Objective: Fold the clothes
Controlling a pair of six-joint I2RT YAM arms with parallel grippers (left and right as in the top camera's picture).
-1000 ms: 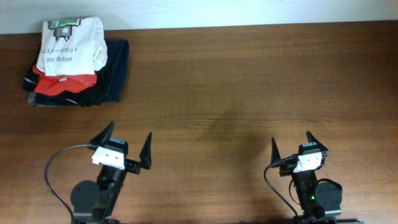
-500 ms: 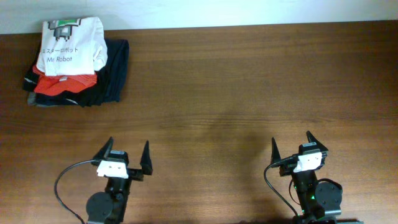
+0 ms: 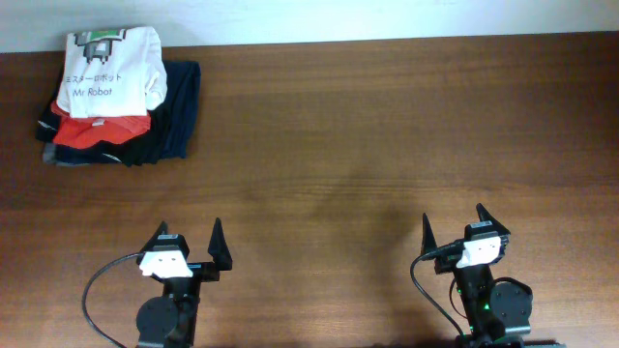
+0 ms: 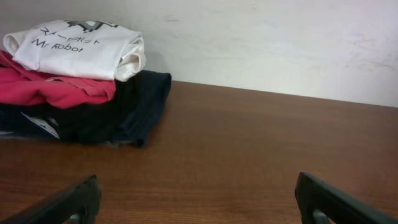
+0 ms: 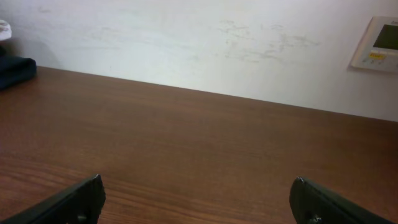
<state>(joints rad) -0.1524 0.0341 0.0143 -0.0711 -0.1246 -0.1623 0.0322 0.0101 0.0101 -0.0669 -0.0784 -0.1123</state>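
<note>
The white T-shirt point(image 3: 108, 71) with "Mr Robot" lettering lies folded on top of a stack at the table's far left corner. It also shows at the upper left of the left wrist view point(image 4: 78, 46). My left gripper point(image 3: 188, 241) is open and empty near the front edge, far from the stack; its fingertips show at the bottom of the left wrist view point(image 4: 198, 199). My right gripper point(image 3: 453, 224) is open and empty at the front right, also seen in the right wrist view point(image 5: 198, 199).
Under the white shirt lie a red shirt point(image 3: 97, 132) and dark folded garments point(image 3: 174, 116). The brown wooden table point(image 3: 368, 145) ends at a white wall behind. A small wall panel point(image 5: 376, 43) is at the right.
My left arm has drawn back towards the front edge and turned a little to the left. The right arm and the stack have not moved.
</note>
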